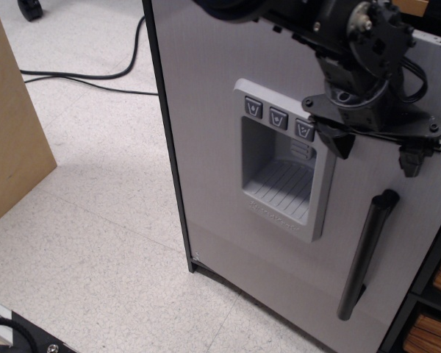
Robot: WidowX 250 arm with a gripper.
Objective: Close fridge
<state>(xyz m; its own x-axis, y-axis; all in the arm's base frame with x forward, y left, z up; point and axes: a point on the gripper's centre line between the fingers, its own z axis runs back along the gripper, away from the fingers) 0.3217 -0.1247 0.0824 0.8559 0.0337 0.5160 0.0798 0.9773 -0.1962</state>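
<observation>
Jaws spread wide, the gripper [375, 151] hangs against the face of the fridge door [206, 132], holding nothing, its two black fingertips [338, 143] pointing down just above the black bar handle [366, 254] and beside the three-button dispenser recess [287, 158]. That large flat light-grey door fills the middle and right of the view, and dark inner shelves [434, 294] show past its right edge, so the fridge is probably not yet shut. It looks a stiff, smooth panel that should swing lightly on its hinge; I would judge a flat push on the bare face near the handle side best, since gripping the bar is hardly needed. To the left lie speckled floor [95, 220], a black cable [81, 77] and a tan wooden panel [7, 125].
</observation>
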